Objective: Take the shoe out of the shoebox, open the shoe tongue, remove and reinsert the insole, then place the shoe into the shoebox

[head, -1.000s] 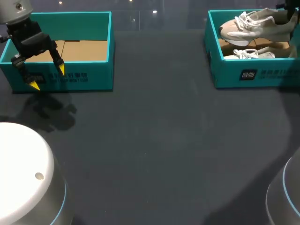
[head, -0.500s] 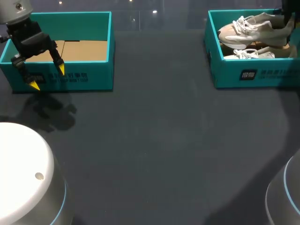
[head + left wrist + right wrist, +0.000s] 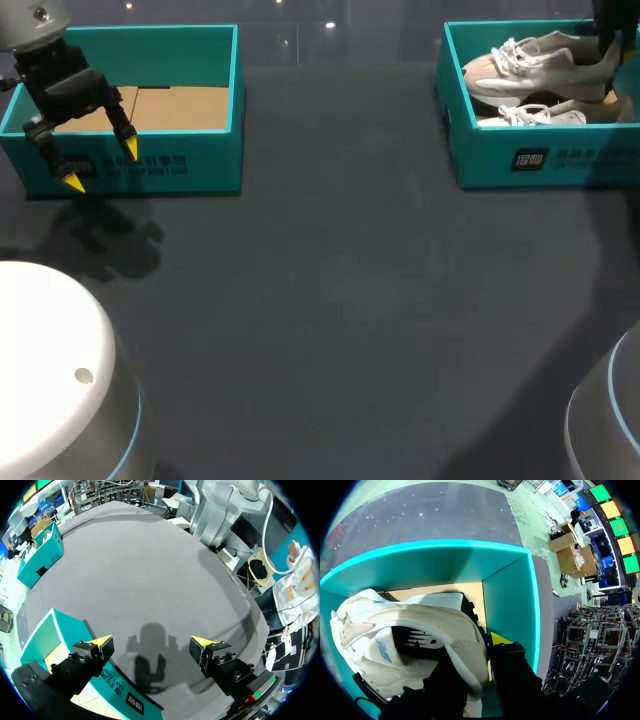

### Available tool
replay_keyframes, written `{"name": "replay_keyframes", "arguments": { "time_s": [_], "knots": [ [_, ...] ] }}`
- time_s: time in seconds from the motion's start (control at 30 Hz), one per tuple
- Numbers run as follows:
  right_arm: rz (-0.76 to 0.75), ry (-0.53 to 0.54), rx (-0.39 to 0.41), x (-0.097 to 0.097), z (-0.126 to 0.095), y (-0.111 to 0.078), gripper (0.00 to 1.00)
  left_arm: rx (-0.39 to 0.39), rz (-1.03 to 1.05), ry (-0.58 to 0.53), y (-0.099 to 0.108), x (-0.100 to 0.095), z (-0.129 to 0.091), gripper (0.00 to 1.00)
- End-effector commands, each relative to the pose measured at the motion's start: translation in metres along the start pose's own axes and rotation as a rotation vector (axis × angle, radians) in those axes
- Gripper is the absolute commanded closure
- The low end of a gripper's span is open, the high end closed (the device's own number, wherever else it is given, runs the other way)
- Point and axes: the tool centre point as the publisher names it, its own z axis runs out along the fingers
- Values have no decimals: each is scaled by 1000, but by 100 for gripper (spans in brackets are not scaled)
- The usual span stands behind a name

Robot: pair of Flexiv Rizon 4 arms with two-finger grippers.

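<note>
Shoe (image 3: pixel 535 62), beige with white laces, is inside the teal shoebox (image 3: pixel 520 160) at the far right of the table (image 3: pixel 330 300), resting higher than a second shoe (image 3: pixel 530 117) that lies beneath it. Its length runs across the box, toe towards the table's middle and heel towards the right wall. The right gripper (image 3: pixel 475 655) is at that heel and grips the collar, with one finger inside the shoe's opening and the yellow-tipped one outside, against the box wall. The right arm is therefore the one placed to set the shoe down into the box. The left gripper (image 3: pixel 100 165) hangs well apart, over the front wall of an empty teal box (image 3: pixel 190 165) at far left, fingers spread wide and holding nothing.
</note>
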Motion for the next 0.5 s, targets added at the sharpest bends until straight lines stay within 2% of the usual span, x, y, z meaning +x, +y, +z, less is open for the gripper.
{"name": "replay_keyframes", "arguments": {
  "time_s": [0.03,0.5],
  "knots": [
    [-2,-18,31,4,8,12,100,-1,1,2,0,0,0,0],
    [-22,-1,45,11,28,16,100,-1,1,2,0,0,0,0]
  ]
}}
